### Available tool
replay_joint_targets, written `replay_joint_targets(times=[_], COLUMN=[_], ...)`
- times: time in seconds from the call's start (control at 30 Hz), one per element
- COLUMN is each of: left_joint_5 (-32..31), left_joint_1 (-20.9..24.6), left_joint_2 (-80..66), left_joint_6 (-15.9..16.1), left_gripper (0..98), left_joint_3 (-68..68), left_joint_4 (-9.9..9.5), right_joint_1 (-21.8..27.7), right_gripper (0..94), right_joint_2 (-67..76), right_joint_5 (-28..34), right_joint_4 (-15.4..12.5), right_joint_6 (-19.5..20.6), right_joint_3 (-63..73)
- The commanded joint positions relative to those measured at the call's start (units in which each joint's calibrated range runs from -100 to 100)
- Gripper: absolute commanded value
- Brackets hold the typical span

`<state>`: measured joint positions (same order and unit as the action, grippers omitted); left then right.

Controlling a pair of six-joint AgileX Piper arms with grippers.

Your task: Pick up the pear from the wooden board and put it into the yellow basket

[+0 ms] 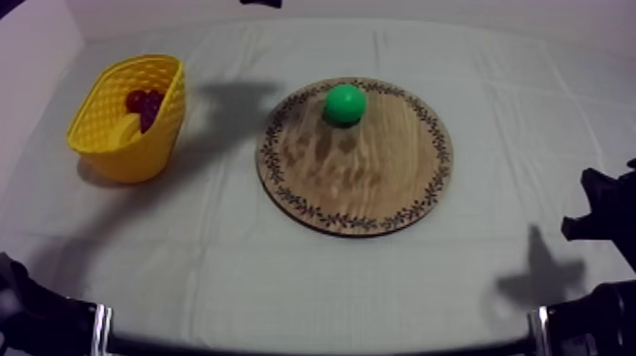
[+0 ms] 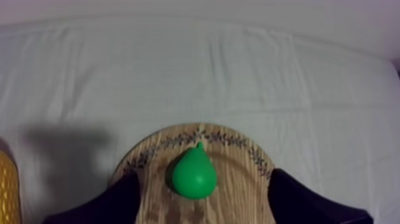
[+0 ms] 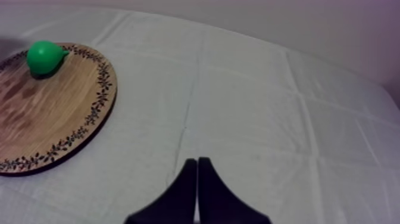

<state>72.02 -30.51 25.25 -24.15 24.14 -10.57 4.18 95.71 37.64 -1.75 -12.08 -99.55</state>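
Left jaws: wide apart with nothing between them. The two black fingers (image 2: pixel 116 199) stand one at each side of the pear (image 1: pixel 344 104), and both are clear of it.
Right jaws: pressed together into a narrow wedge and holding nothing. Their fingers (image 3: pixel 189 196) hang over bare cloth, well apart from the board's rim.
Pear: green, lying on its side on the wooden board (image 1: pixel 355 194). It is close to the rim farthest from the top camera, and its stem end points away from the left jaws.
Wooden board: round with a dark patterned rim, lying flat in the middle of the tabletop (image 1: pixel 284 275).
Yellow basket (image 1: pixel 114 142): on the left side of the tabletop, near the board but not touching it. The pear is outside it.
Basket contents: a small red fruit (image 1: pixel 135 98) with a purplish lump (image 1: pixel 151 114) touching it. I cannot tell what the lump is.
Right arm (image 1: pixel 601 204): a black shape low at the right edge of the top view, beside the tabletop's right side and well apart from the board. It casts a shadow on the cloth next to it.
Tabletop: covered by a grey-white cloth with fold lines.
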Motion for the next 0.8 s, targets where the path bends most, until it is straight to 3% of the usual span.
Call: replay_joint_targets(times=[0.0,0.1,0.27,0.47,0.77], left_joint_5=[0.8,1.2,1.1,1.4,2.4], left_joint_1=[0.1,0.1,0.0,-0.3,0.0], left_joint_2=[0.3,0.7,1.0,1.6,4.2], left_joint_6=[6.9,7.5,6.8,5.1,4.2], left_gripper=[82.6,73.5,68.3,76.3,79.5], left_joint_3=[0.3,0.5,0.6,0.7,1.1], left_joint_4=[1.47,1.95,1.47,0.56,1.43], right_joint_1=[0.0,0.0,0.0,0.0,0.0], right_gripper=[0.3,0.3,0.3,0.3,0.3], right_joint_2=[0.0,0.0,0.0,0.0,0.0], right_joint_5=[0.0,0.0,0.0,0.0,0.0], right_joint_4=[0.0,0.0,0.0,0.0,0.0], right_joint_6=[-0.1,0.0,0.0,0.0,0.0], right_joint_3=[0.0,0.0,0.0,0.0,0.0])
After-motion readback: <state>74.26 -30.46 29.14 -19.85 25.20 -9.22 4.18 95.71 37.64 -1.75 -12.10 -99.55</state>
